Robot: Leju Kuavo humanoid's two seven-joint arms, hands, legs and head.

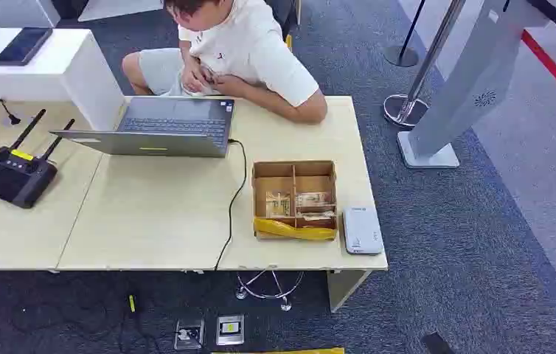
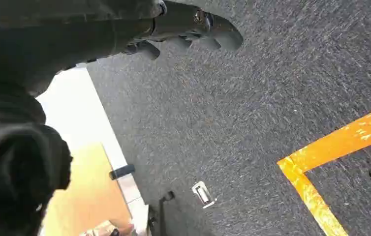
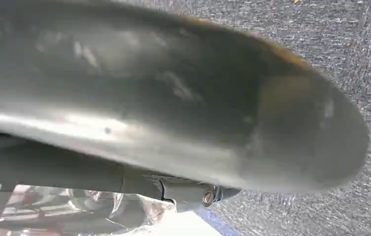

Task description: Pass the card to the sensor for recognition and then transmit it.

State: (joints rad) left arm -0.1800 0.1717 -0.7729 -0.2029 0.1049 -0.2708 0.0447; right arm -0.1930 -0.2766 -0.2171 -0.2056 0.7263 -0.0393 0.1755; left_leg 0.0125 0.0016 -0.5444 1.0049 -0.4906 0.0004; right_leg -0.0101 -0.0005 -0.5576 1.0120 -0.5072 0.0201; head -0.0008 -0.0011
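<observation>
A light wooden table (image 1: 150, 214) stands on dark grey-blue carpet (image 1: 467, 243). Near its right front corner sits an open brown cardboard box (image 1: 294, 199) divided into compartments, with a strip of yellow tape (image 1: 293, 230) along its near wall; small cards (image 1: 313, 200) lie in its middle compartments, too small to read. Just beside the box, to its right, lies the flat white rectangular card sensor (image 1: 363, 229). A grey open laptop (image 1: 161, 127) rests at the far side of the table, a black cable (image 1: 232, 199) running from it over the near edge, and a black controller with two antennas (image 1: 15, 171) lies to the left. A person in a white shirt (image 1: 249, 48) sits behind the laptop. The left hand (image 2: 193, 29) hangs over the carpet near an orange floor line (image 2: 331, 162), its dark fingers (image 2: 223, 35) open and holding nothing. The right hand (image 3: 173, 108) appears as a blurred grey cover; it is released, not clenched.
</observation>
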